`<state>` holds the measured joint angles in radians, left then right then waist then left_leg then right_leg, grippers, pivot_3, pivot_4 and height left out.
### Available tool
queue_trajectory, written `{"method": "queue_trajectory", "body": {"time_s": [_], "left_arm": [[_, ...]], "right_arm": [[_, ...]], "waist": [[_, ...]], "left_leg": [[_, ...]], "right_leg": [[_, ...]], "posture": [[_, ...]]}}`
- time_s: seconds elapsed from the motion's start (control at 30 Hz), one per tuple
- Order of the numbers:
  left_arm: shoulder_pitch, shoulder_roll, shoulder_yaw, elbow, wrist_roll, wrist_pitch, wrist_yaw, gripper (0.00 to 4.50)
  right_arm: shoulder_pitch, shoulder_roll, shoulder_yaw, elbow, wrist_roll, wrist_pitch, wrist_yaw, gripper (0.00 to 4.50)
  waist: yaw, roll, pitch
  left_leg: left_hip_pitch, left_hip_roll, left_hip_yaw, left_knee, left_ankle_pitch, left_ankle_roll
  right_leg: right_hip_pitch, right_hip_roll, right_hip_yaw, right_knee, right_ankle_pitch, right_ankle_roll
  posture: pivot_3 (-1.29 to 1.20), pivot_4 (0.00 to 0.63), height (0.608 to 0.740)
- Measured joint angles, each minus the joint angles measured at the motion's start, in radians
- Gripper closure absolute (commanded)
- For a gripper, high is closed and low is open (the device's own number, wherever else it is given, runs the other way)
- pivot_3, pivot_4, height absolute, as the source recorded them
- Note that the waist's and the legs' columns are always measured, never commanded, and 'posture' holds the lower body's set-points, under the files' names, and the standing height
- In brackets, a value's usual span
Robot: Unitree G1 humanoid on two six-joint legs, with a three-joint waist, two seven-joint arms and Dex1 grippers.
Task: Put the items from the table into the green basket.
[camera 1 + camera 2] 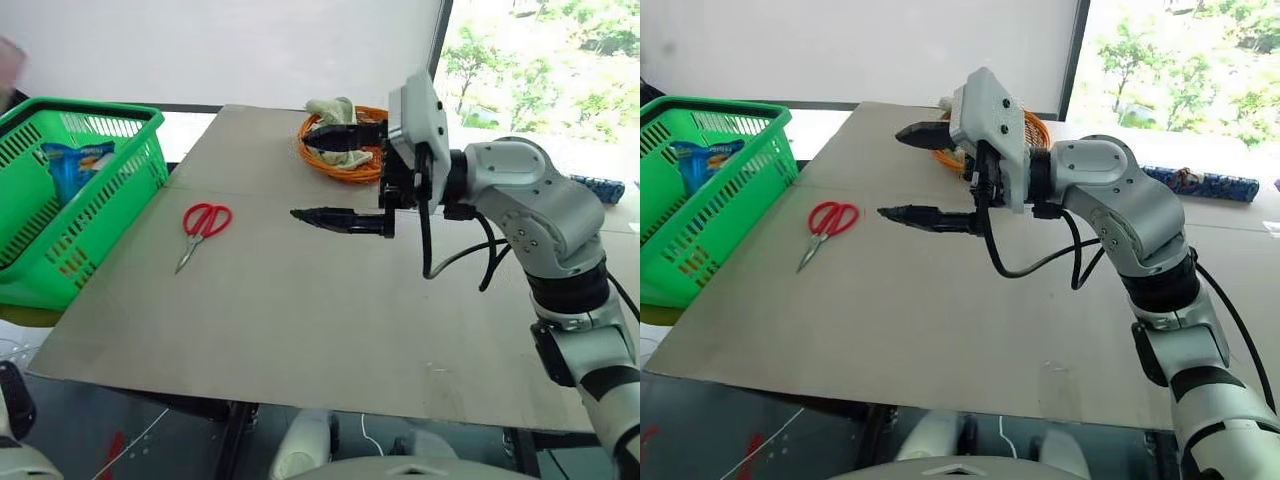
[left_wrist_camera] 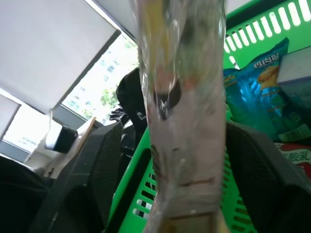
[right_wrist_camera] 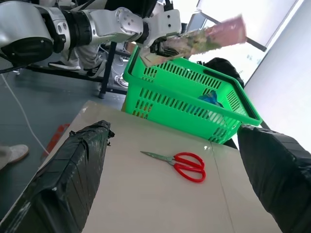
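Observation:
A long pink box (image 3: 209, 35) with a clear window hangs over the green basket (image 3: 194, 104), which stands off the table's left edge. The box lies between the fingers of my left gripper (image 3: 158, 46). In the left wrist view the box (image 2: 187, 145) stands in the gap, and the fingers (image 2: 92, 170) are spread wider than it. Red-handled scissors (image 1: 203, 225) lie flat on the table (image 1: 300, 320) near the basket. My right gripper (image 1: 300, 173) hovers open and empty above the table's middle, pointing left, to the right of the scissors.
A blue snack bag (image 1: 75, 165) lies inside the basket. At the table's back stands a round orange wicker bowl (image 1: 340, 172) holding a green cloth (image 1: 330, 108), just behind my right gripper. A dark patterned roll (image 1: 1200, 183) lies at the far right.

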<state>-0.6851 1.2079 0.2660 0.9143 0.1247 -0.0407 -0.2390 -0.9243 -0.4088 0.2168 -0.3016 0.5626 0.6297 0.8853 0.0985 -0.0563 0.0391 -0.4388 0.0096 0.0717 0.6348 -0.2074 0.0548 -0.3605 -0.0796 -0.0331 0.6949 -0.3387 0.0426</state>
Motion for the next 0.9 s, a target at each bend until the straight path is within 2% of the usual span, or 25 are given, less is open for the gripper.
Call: {"method": "queue_trajectory", "body": {"time_s": [0.13, 0.23, 0.43, 0.47, 0.57, 0.73, 0.9], "left_arm": [[-0.006, -0.054, 0.046, -0.123, -0.063, -0.046, 0.006, 0.21], [0.026, -0.154, 0.083, -0.269, -0.136, -0.023, -0.004, 0.21], [0.134, -0.355, 0.080, -0.571, -0.254, 0.107, -0.050, 0.21], [0.148, -0.417, 0.072, -0.652, -0.297, 0.156, -0.064, 0.21], [0.198, -0.522, 0.021, -0.805, -0.371, 0.280, -0.089, 0.21], [0.311, -0.633, -0.063, -1.042, -0.504, 0.472, -0.151, 0.21], [0.458, -0.656, -0.059, -1.225, -0.617, 0.603, -0.178, 0.21]], "right_arm": [[0.017, -0.001, -0.011, -0.016, -0.001, 0.007, -0.023, 0.00], [0.024, -0.001, -0.022, -0.020, -0.005, 0.016, -0.047, 0.00], [0.064, -0.023, -0.046, -0.043, -0.008, 0.024, -0.081, 0.00], [0.081, -0.034, -0.061, -0.050, -0.009, 0.027, -0.091, 0.00], [0.120, -0.061, -0.080, -0.068, -0.027, 0.027, -0.117, 0.00], [0.270, -0.127, -0.109, -0.081, -0.081, 0.023, -0.170, 0.00], [0.487, -0.245, -0.174, -0.085, -0.137, 0.021, -0.186, 0.00]], "waist": [[-0.004, 0.001, 0.000], [-0.007, 0.001, -0.001], [-0.020, 0.001, -0.001], [-0.020, 0.000, -0.001], [-0.034, 0.000, -0.001], [-0.072, 0.001, -0.001], [-0.096, 0.007, 0.000]], "left_leg": [[0.000, 0.000, 0.001, 0.000, 0.000, 0.000], [0.001, 0.000, 0.001, 0.000, 0.000, 0.000], [0.000, 0.000, 0.002, 0.001, 0.003, 0.004], [0.000, 0.000, 0.002, 0.002, 0.003, 0.004], [0.000, 0.000, 0.002, 0.002, 0.003, 0.004], [0.001, 0.000, 0.002, 0.002, 0.003, 0.004], [0.007, 0.001, 0.002, 0.002, 0.003, 0.005]], "right_leg": [[0.000, -0.001, 0.000, 0.000, 0.000, 0.000], [0.000, -0.002, 0.000, 0.001, 0.000, 0.000], [0.000, -0.002, 0.000, 0.001, 0.000, 0.000], [0.001, -0.002, 0.000, 0.001, 0.000, 0.000], [0.001, -0.001, 0.000, 0.002, 0.000, 0.000], [0.002, -0.001, 0.002, 0.002, 0.000, 0.000], [0.010, 0.000, 0.002, -0.001, 0.000, 0.000]], "posture": [[0.17, 0.000, 0.740], [0.17, 0.000, 0.740], [0.11, 0.000, 0.740], [0.11, 0.000, 0.740], [0.08, 0.000, 0.740], [0.04, 0.000, 0.740], [-0.01, 0.014, 0.740]]}}
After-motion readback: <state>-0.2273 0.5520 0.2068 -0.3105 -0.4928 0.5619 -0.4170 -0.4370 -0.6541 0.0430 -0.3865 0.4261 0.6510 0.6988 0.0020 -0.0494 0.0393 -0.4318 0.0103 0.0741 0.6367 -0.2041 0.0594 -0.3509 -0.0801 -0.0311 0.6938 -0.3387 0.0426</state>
